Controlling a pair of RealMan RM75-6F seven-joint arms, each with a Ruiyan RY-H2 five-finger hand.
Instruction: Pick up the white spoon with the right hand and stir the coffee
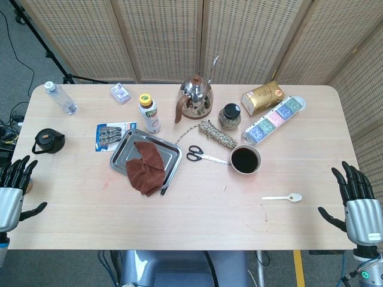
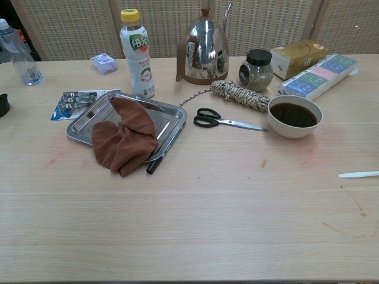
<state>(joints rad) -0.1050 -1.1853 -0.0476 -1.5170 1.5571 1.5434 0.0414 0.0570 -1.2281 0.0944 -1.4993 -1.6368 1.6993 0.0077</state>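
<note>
Your right hand [image 1: 361,210] hangs off the counter [image 1: 197,221] edge, fingers spread, empty. One white spoon [image 1: 282,197] lies near it, below one coffee bowl [image 1: 246,160]. Left hand [image 1: 13,190] likely open too.

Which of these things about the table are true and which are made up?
1. The spoon lies on the table, and no hand touches it. True.
2. The right hand is holding the spoon. False: it is open at the table's edge, apart from the spoon.
3. The cup has dark coffee in it. True.
4. The brown cloth lies inside the cup. False: it lies partly on the metal tray.
5. The scissors lie between the tray and the cup. True.
6. The left hand rests on the kettle. False: it is open near the table's left edge, far from the kettle.
</note>
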